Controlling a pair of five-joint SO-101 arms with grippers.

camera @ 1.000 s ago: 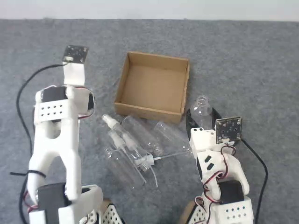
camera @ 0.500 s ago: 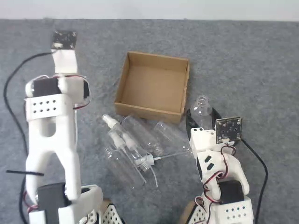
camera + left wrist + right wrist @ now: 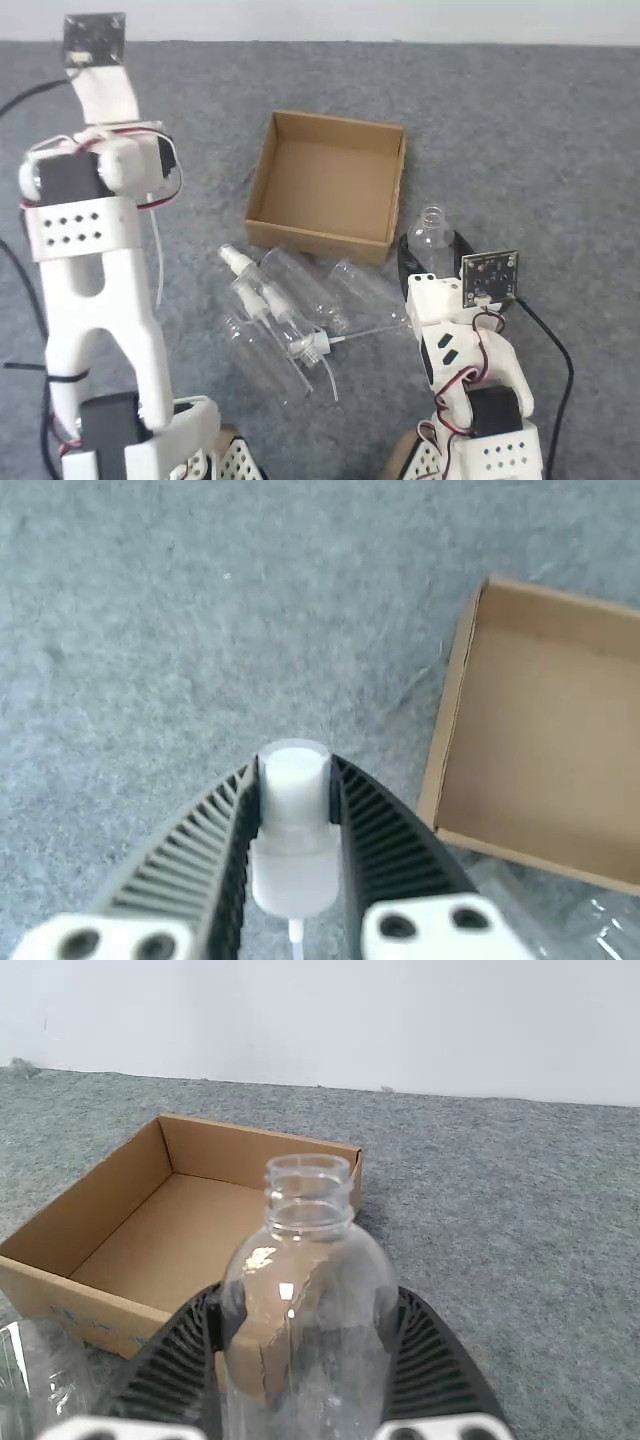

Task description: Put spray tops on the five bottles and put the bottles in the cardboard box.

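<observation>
A: While the left arm (image 3: pixel 85 230) stands tall at the table's left side in the high view, where's the bottle (image 3: pixel 431 232)?
B: Upright, neck up, just beside the cardboard box (image 3: pixel 318 240) at its right front corner, with the right arm (image 3: pixel 465 345) on it. Well apart from the left arm; the other bottles (image 3: pixel 290 310) lie between.
A: Left wrist view?
B: Left gripper (image 3: pixel 293 765) closed snug on a spray top (image 3: pixel 293 825), cap toward the fingertips, tube trailing back toward the wrist.
A: Right wrist view?
B: Right gripper (image 3: pixel 305 1305) clamped round the bottle's body, open mouth clear above the fingers — so the top likely has to cross over and go in tube first, along that vertical axis.
</observation>
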